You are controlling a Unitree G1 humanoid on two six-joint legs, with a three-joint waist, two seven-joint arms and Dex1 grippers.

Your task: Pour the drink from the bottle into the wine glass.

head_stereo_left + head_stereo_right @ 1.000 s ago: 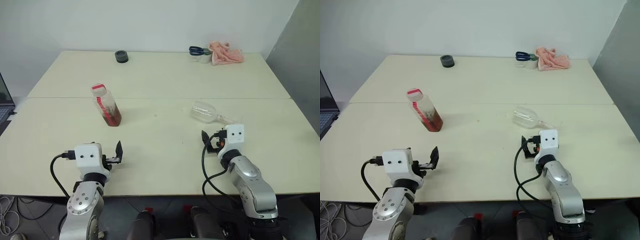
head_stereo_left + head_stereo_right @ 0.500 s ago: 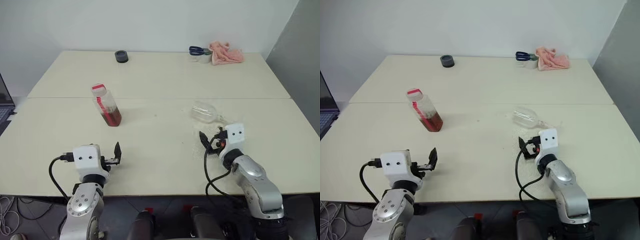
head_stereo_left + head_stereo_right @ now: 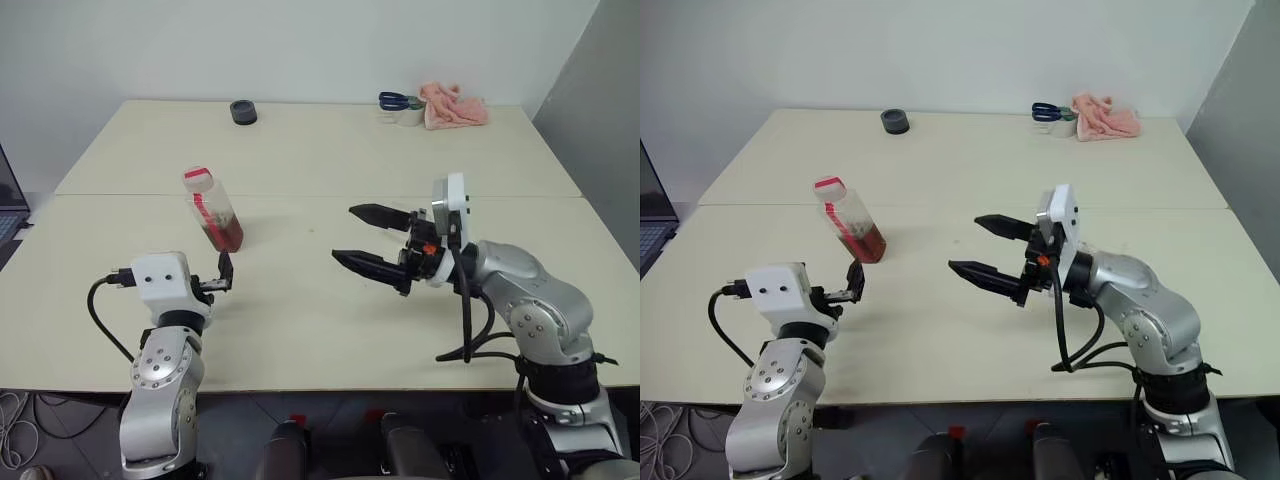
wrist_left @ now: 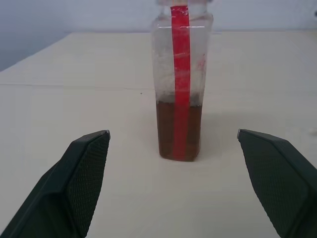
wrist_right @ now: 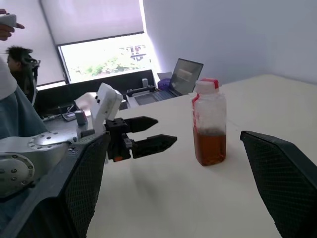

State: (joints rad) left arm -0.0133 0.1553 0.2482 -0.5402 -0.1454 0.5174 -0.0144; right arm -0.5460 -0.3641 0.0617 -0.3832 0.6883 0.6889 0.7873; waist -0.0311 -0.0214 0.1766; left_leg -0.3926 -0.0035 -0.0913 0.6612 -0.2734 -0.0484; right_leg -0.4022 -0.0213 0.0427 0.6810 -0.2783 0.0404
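The bottle [image 3: 212,210] stands upright on the left half of the table [image 3: 300,320], its white and red cap on. The drink [image 4: 179,129] fills about its lower third. My left gripper [image 3: 222,272] is open, level and just short of the bottle, which stands centred between its fingers [image 4: 84,168] in the left wrist view. My right gripper [image 3: 343,233] is open and empty, raised over the table's middle and pointing left toward the bottle [image 5: 210,129]. The right wrist view also catches the left gripper [image 5: 167,130]. The wine glass is hidden behind my right hand.
At the table's far edge lie a black round object [image 3: 242,112], scissors [image 3: 398,100] and a pink cloth [image 3: 452,105]. A laptop [image 5: 185,74] sits off the table's left side. A person [image 5: 10,74] stands beyond it.
My right arm has risen from the table and swung left, its gripper turning to point at the bottle and now covering the lying glass. My left gripper has moved up and forward toward the bottle.
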